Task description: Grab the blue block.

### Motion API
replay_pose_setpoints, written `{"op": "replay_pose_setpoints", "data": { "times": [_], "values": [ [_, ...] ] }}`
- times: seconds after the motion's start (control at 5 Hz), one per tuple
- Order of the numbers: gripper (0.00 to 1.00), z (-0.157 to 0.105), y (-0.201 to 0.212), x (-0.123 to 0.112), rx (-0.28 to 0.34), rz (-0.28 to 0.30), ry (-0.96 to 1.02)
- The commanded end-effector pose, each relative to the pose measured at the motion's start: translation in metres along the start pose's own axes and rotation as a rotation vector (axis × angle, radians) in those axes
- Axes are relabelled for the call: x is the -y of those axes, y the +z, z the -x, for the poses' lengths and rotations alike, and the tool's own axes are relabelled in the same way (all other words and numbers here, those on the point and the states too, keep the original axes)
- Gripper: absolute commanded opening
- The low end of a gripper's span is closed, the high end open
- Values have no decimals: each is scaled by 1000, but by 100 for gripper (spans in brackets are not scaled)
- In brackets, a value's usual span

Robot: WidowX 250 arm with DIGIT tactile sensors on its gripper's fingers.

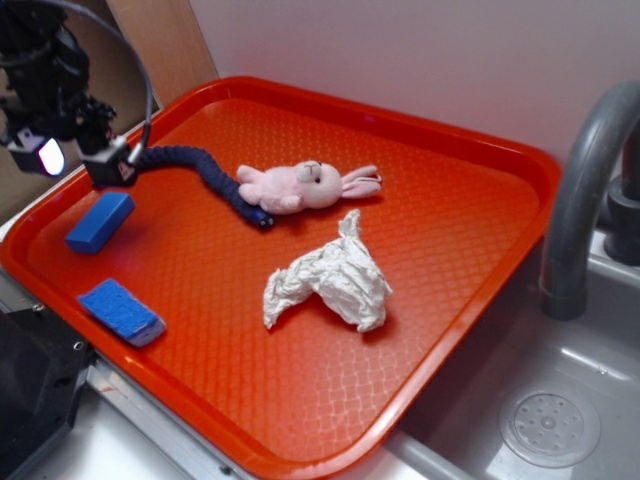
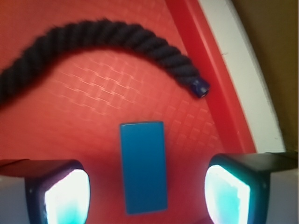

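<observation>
The blue block (image 1: pixel 100 221) is a smooth medium-blue brick lying flat near the left edge of the orange tray (image 1: pixel 470 240). In the wrist view the blue block (image 2: pixel 143 165) lies lengthwise between my two fingers, with clear gaps on both sides. My gripper (image 1: pixel 85 160) is open and hovers just above and behind the block. In the wrist view the gripper (image 2: pixel 147 196) straddles the block's near end without touching it.
A dark navy rope (image 1: pixel 205 175) curves from beside the gripper to a pink plush bunny (image 1: pixel 305 185); the rope (image 2: pixel 93 42) lies just beyond the block. A rough blue sponge (image 1: pixel 122 311) lies near the tray's front left. A crumpled white cloth (image 1: pixel 330 280) lies mid-tray. A grey faucet (image 1: pixel 585 190) and sink stand at right.
</observation>
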State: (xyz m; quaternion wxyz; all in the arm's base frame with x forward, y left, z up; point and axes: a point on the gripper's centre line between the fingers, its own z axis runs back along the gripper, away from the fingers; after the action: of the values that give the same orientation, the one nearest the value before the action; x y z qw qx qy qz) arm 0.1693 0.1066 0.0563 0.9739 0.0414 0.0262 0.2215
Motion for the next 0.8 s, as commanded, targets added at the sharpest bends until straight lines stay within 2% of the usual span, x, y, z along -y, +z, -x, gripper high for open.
{"op": "replay_pose_setpoints", "data": {
  "times": [0.0, 0.2, 0.4, 0.6],
  "values": [
    [100, 3, -38, -2, -86, 172, -136],
    [100, 5, -48, 5, -101, 150, -155],
    [100, 7, -50, 10, -89, 101, -155],
    [42, 10, -52, 15, -65, 48, -158]
  ]
}}
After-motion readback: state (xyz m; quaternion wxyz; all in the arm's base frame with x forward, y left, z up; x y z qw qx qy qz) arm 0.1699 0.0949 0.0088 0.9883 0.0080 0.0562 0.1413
